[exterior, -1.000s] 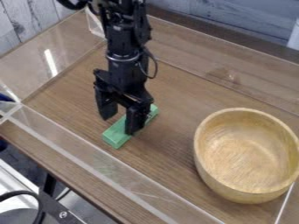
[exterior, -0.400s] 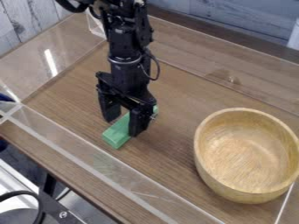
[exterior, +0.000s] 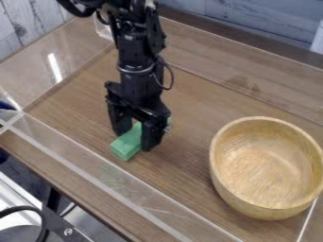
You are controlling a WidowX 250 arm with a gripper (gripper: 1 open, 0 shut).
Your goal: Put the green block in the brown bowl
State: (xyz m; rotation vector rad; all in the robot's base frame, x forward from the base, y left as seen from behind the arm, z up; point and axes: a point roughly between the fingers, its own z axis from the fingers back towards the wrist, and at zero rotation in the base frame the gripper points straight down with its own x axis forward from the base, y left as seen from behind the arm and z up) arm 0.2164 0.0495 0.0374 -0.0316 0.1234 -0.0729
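The green block [exterior: 125, 147] lies on the wooden table, left of centre, with only its near end showing below the gripper. My black gripper [exterior: 135, 138] points straight down over it, open, one finger on each side of the block and the tips low at the table surface. Most of the block's length is hidden behind the fingers [exterior: 151, 138]. The brown bowl [exterior: 265, 166] sits at the right, round, light wood with a thick rim, and nothing inside it. It stands well apart from the gripper.
A clear plastic wall [exterior: 76, 194] runs along the table's front and left edges. A grey plank wall [exterior: 32, 24] stands at the back left. Bare wooden tabletop [exterior: 190, 113] lies between the gripper and the bowl.
The gripper has sunk a little lower around the block, covering more of it. The block and the bowl have not moved.
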